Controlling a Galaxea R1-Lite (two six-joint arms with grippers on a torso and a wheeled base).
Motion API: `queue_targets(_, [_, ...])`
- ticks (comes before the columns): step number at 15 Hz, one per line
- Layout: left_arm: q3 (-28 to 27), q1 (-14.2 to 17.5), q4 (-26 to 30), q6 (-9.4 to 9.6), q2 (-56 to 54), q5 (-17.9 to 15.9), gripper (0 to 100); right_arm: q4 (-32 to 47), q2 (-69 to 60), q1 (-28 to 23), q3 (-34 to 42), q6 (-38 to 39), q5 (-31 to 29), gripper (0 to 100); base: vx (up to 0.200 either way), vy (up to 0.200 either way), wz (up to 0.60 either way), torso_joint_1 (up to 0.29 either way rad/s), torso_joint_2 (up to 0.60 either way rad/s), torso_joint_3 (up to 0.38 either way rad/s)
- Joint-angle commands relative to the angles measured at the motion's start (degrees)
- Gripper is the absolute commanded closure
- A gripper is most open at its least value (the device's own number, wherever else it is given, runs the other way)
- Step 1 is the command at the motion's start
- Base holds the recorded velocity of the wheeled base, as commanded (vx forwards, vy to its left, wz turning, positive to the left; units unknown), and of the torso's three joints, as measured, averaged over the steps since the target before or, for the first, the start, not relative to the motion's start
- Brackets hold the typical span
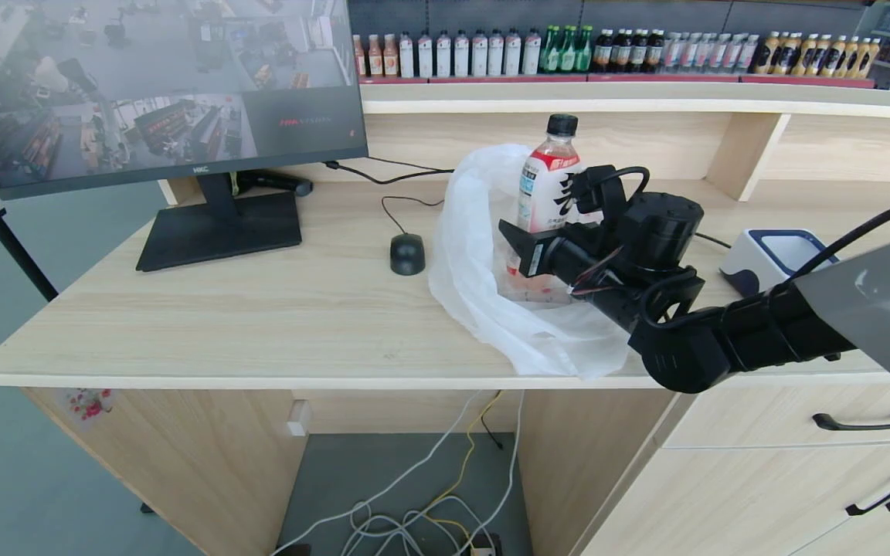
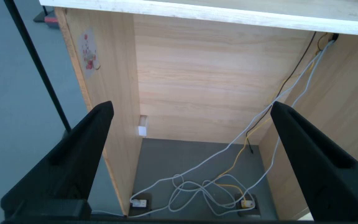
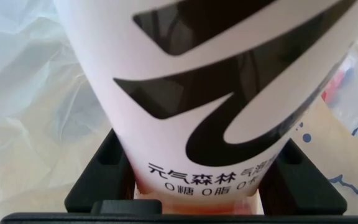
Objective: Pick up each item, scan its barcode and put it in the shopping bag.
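1. Shop checkout table [image 1: 259, 324] with a wood top. The scanner [image 1: 769, 259] sits back along the right arm, behind the right hand [image 1: 544, 249].
2. Right hand is clenched on the bottle [image 1: 549, 185], gripping its lower body. The bottle is upright, long axis vertical, cap well above the hand.
3. Shopping bag [image 1: 476, 286] opens just below and ahead of the right hand, and the bottle's base is inside its mouth. Can't tell if the base rests on the table.
4. Likely next move is a straight drop or release, with no sideways travel needed.
5. Left hand [image 2: 188, 165] is spread open and empty, low by the table front, well apart from the bottle. The right arm is nearer.
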Motion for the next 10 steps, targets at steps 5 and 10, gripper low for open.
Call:
queue_targets(5, [0.0, 0.0, -0.01, 0.07, -0.01, 0.0, 0, 0.0, -0.02, 0.02, 0.98, -0.07, 0.0, 100, 0.0, 0.0, 0.0, 0.0, 0.0, 0.0])
queue_targets(10, [0.0, 0.0, -0.01, 0.07, -0.01, 0.0, 0, -0.35, -0.19, 0.11, 0.54, -0.07, -0.09, 0, 0.0, 0.0, 0.0, 0.0, 0.0, 0.0])
